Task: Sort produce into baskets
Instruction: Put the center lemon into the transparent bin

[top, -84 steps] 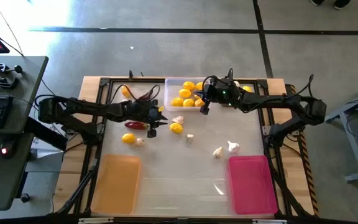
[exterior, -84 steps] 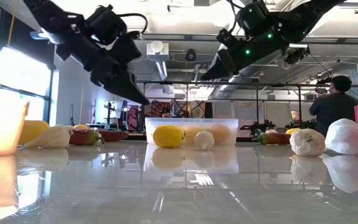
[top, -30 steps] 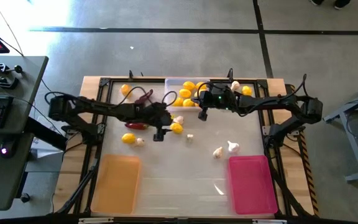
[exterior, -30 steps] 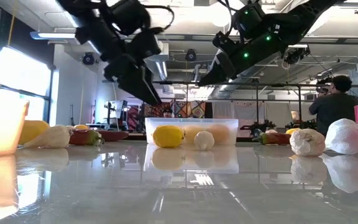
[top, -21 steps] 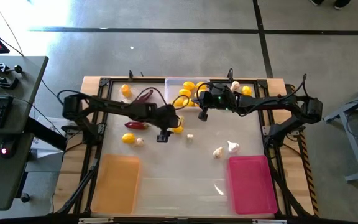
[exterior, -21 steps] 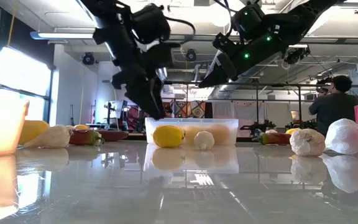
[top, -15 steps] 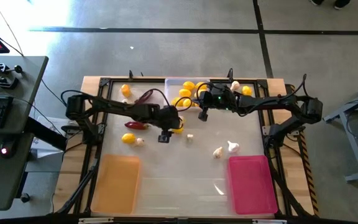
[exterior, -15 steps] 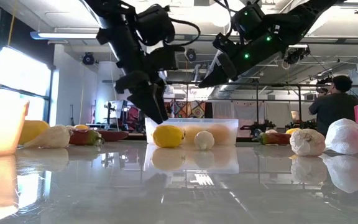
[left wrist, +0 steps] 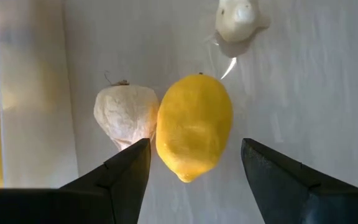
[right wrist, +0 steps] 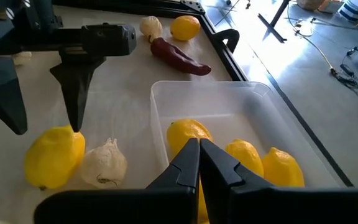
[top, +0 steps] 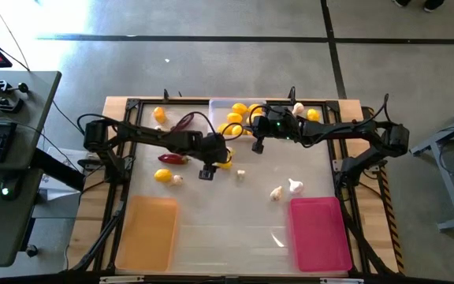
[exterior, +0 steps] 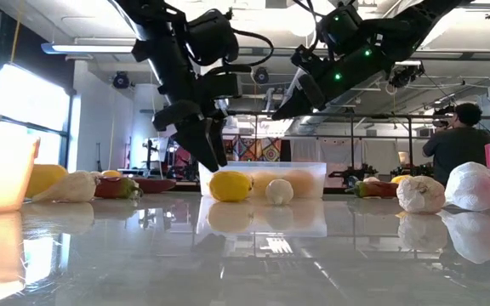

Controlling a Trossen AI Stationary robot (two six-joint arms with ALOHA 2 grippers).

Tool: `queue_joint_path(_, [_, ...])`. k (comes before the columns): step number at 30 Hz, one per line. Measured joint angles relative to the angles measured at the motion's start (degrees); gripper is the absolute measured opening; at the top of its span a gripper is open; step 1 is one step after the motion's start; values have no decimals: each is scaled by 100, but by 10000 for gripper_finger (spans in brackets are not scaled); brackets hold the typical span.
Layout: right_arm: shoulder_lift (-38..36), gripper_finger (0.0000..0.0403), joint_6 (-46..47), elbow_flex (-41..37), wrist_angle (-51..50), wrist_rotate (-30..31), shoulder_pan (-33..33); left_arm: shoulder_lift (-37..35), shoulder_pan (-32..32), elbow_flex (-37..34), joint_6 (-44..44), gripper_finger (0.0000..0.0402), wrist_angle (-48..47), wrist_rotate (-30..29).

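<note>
A yellow lemon (left wrist: 194,127) lies on the table with a whitish garlic bulb (left wrist: 127,116) against its side. My left gripper (left wrist: 194,169) hangs open just over the lemon (top: 225,164), one finger to each side and neither touching. My right gripper (top: 257,143) is shut with nothing in it and hovers at the near edge of the clear basket (top: 215,106), which holds several lemons (right wrist: 247,155). In the right wrist view my left gripper (right wrist: 45,121) stands over the same lemon (right wrist: 53,157).
The orange basket (top: 150,233) sits near left and the pink basket (top: 319,233) near right. A red chili (top: 172,158), a lemon (top: 162,176) and garlic bulbs (top: 286,189) lie loose on the table. A person (exterior: 458,140) stands in the room behind.
My left gripper has moved toward the table's right edge and down to the lemon beside the garlic. It has tipped to point more steeply down and has opened wider. It has hung still for the last half second.
</note>
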Motion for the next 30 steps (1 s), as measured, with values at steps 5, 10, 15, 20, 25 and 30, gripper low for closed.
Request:
queue_joint_path(5, [0,0,18,4,-252,0,41,43,8,-9,118,239,-1,0])
queue_joint_path(10, [0,0,-16,4,-393,0,25,42,26,-9,247,239,26,2])
queue_joint_path(15, [0,0,-113,4,-328,1,-38,157,82,-9,260,239,-94,2])
queue_joint_path(20, [-2,0,-216,4,-290,0,-39,179,106,-6,260,239,-46,2])
queue_joint_path(25, [-2,0,-287,4,-256,0,-39,179,106,-4,258,239,-64,3])
queue_joint_path(30, [-2,0,-263,4,-259,0,-39,179,106,-63,337,239,102,211])
